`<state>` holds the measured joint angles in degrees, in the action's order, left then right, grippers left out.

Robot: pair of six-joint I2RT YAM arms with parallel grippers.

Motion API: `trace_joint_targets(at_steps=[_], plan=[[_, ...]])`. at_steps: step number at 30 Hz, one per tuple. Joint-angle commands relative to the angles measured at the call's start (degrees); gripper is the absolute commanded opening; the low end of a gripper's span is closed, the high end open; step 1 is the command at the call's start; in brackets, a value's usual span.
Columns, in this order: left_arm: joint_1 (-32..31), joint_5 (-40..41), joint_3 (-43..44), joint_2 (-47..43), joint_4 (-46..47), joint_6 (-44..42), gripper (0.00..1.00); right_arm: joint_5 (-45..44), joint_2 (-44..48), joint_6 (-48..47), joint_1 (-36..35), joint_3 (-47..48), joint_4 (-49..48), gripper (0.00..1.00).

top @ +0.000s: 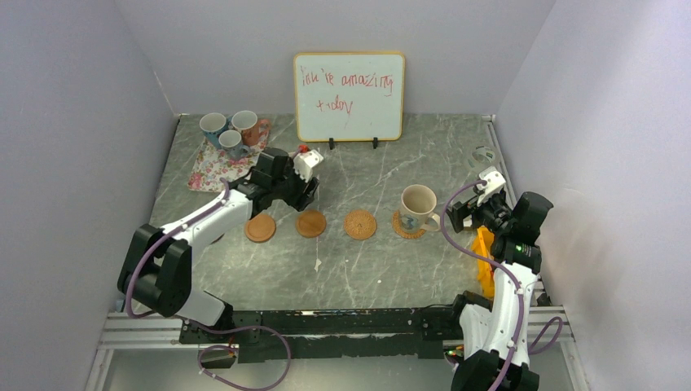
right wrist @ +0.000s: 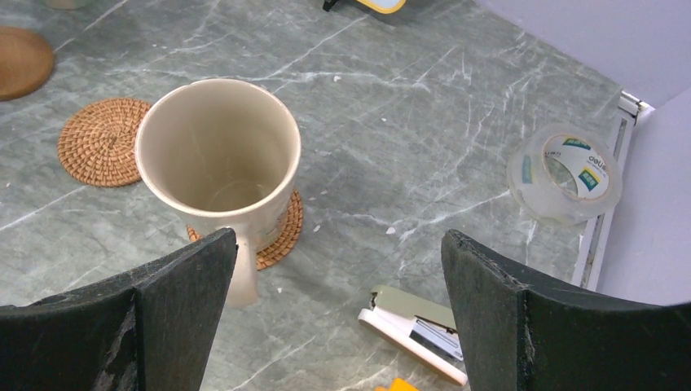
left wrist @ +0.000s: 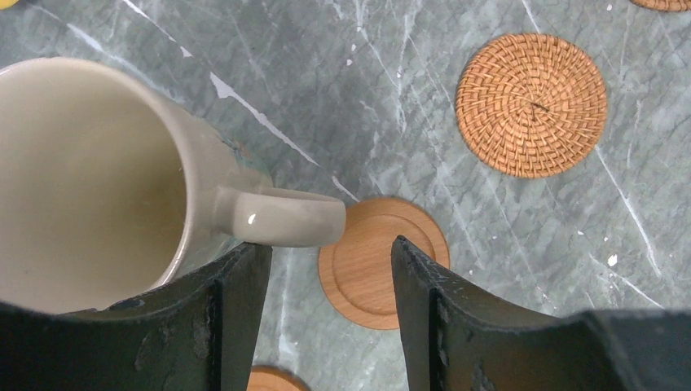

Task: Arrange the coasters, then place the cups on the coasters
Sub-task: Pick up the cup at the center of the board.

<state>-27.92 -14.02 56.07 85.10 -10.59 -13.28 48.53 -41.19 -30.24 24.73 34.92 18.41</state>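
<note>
Four coasters lie in a row: two wooden, one woven, and one under a cream cup. A second cream cup sits at my left gripper, behind the wooden coaster. Its handle crosses the left fingertip. The jaws stand apart with only table and coaster between them, and the cup is not held. My right gripper is wide open and empty, near the placed cup. Three small cups stand on the floral tray.
A whiteboard leans at the back wall. A tape roll and a stapler lie on the right side of the table, and something yellow lies beside the right arm. Grey walls close in both sides.
</note>
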Motion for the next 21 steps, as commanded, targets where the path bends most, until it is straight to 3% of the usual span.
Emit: trace_joint_targets(at_steps=[1, 11, 17, 21], plan=[[-1.4, -0.4, 2.7, 0.0, 1.7, -1.9, 0.61, 0.8, 0.5, 1.7, 0.3, -0.4, -2.5, 1.00], [-1.4, -1.9, 1.0, -15.1, 2.8, -4.5, 0.67, -1.0, -1.2, 4.1, 0.3, 0.8, -2.6, 1.00], [-1.3, 6.0, -1.0, -24.7, 2.3, -7.0, 0.98, -1.4, -1.6, 5.2, 0.3, 1.4, -2.1, 1.00], [0.9, 11.5, -3.9, -29.0, 3.3, -8.2, 0.96, -1.4, -1.2, 5.8, 0.3, 1.6, -1.9, 1.00]])
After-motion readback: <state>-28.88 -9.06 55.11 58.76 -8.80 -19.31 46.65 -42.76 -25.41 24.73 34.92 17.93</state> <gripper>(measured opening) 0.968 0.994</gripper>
